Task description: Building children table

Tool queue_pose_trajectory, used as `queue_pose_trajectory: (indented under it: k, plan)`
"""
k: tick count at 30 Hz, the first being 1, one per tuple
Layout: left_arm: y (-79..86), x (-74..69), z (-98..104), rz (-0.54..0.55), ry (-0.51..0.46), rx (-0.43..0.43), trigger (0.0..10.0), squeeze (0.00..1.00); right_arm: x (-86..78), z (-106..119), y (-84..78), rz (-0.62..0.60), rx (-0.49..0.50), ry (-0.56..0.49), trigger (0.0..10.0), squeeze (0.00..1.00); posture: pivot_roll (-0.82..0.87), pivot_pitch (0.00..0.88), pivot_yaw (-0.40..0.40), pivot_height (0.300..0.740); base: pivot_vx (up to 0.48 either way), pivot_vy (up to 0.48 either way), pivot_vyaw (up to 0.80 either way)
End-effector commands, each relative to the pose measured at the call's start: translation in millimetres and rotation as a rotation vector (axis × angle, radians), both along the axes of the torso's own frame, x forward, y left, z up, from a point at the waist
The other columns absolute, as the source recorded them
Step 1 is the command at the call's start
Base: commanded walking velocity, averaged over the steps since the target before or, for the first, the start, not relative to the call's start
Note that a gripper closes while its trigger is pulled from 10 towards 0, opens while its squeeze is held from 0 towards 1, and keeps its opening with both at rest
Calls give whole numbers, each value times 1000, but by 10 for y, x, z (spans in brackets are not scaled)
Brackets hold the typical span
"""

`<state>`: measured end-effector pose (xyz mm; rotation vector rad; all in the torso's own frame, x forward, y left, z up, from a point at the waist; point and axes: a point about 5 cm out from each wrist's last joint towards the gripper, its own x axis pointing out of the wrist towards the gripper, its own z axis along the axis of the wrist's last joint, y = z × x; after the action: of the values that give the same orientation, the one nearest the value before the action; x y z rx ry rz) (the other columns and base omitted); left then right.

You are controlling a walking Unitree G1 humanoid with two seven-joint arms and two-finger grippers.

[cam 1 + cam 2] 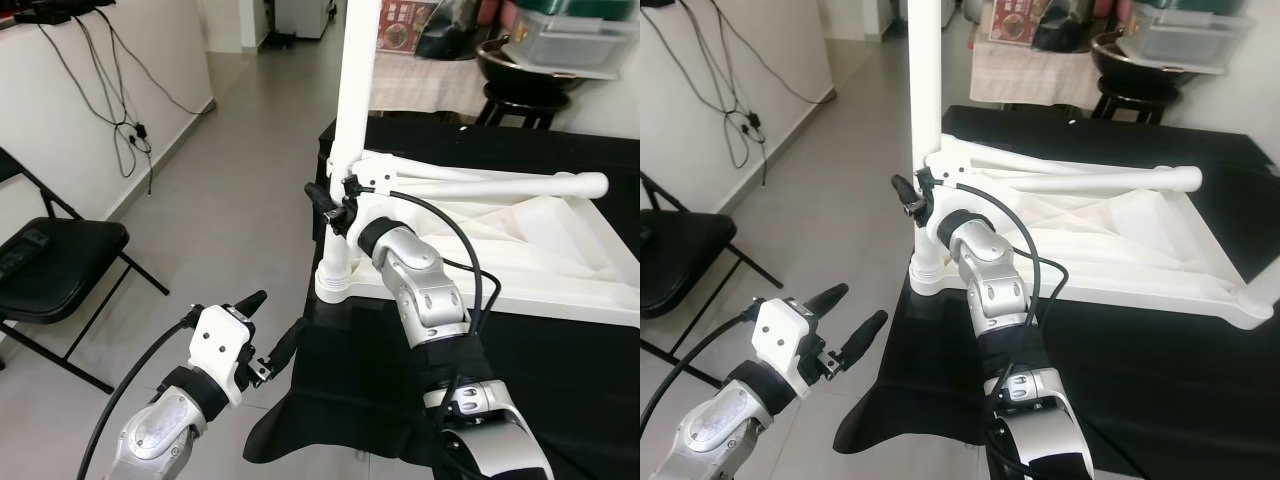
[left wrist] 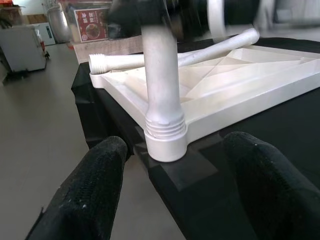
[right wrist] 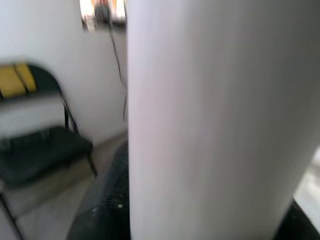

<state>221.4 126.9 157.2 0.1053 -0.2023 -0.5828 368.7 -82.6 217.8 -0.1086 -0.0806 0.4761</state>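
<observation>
Right jaws (image 1: 335,205) open around the upright white leg (image 1: 355,90) at the tabletop's near corner.
Below those jaws the leg stands in the corner socket (image 1: 335,282) of the upturned white tabletop (image 1: 540,265), which lies on the black-draped worktop (image 1: 560,370); a loose second leg (image 1: 500,186) rests across the tabletop just beyond. Left jaws (image 1: 270,330) hang wide and empty off the worktop's edge, over the floor, facing the socket. A black folding chair (image 1: 60,265) stands well off beyond them.

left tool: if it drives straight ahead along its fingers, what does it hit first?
Most likely the base of the upright white leg, at the socket where it meets the tabletop corner. The left tool is open and aimed at it. Depth is unclear.
</observation>
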Motion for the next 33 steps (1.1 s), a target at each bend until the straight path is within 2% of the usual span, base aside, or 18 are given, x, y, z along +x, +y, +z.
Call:
queue_pose_trajectory:
  k: [1,2,4,6,10,11,12,14,16,22,23,24,26,27,33]
  plan:
    - [-15,-2,-30,-2,13,-8,10000,0,46,-39,-7,159,-8,52,10000,1000,27,127,-59,740,0,0,0]
    - [-15,-2,-30,-2,13,-8,10000,0,46,-39,-7,159,-8,52,10000,1000,27,127,-59,740,0,0,0]
    - [-37,-8,-18,-6,10,-12,10000,0,112,176,-11,384,20,-18,10000,1000,33,142,-64,740,0,0,0]
    - [-54,-21,-9,-8,8,-15,10000,0,127,288,-16,535,17,-52,10000,1000,43,157,-69,740,0,0,0]
    - [-59,-27,-5,-8,8,-16,10000,0,125,315,-13,583,7,-60,10000,1000,43,157,-69,740,0,0,0]
    - [-67,-43,4,-10,7,-17,10000,0,118,333,16,654,3,-50,10000,0,53,176,-69,740,0,0,0]
    - [-67,-43,4,-10,7,-17,10000,0,118,333,16,654,3,-50,10000,0,53,176,-69,740,0,0,0]
    - [-82,-80,17,-14,10,-18,10000,0,101,347,79,782,21,-11,10000,0,69,194,-70,740,0,0,0]
    - [-82,-80,17,-14,10,-18,10000,0,101,347,79,782,21,-11,10000,0,69,194,-70,740,0,0,0]
    - [-102,-166,35,-26,23,-16,10000,0,100,426,168,899,50,18,10000,0,110,247,-67,740,0,0,0]
    - [-108,-206,43,-32,29,-16,10000,0,113,478,198,916,62,14,9373,0,120,262,-59,740,0,0,0]
    - [-114,-243,50,-37,35,-16,10000,0,125,526,221,927,72,8,3451,0,126,273,-57,740,0,0,0]
    - [-114,-243,50,-37,35,-16,10000,0,125,526,221,927,72,8,3451,0,126,273,-57,740,0,0,0]
    - [-121,-272,53,-42,41,-15,10000,0,138,568,226,935,80,-1,0,0,131,281,-56,740,0,0,0]
    - [-142,-348,64,-56,56,-15,10000,0,140,652,200,980,82,-24,0,0,141,306,-48,740,0,0,0]
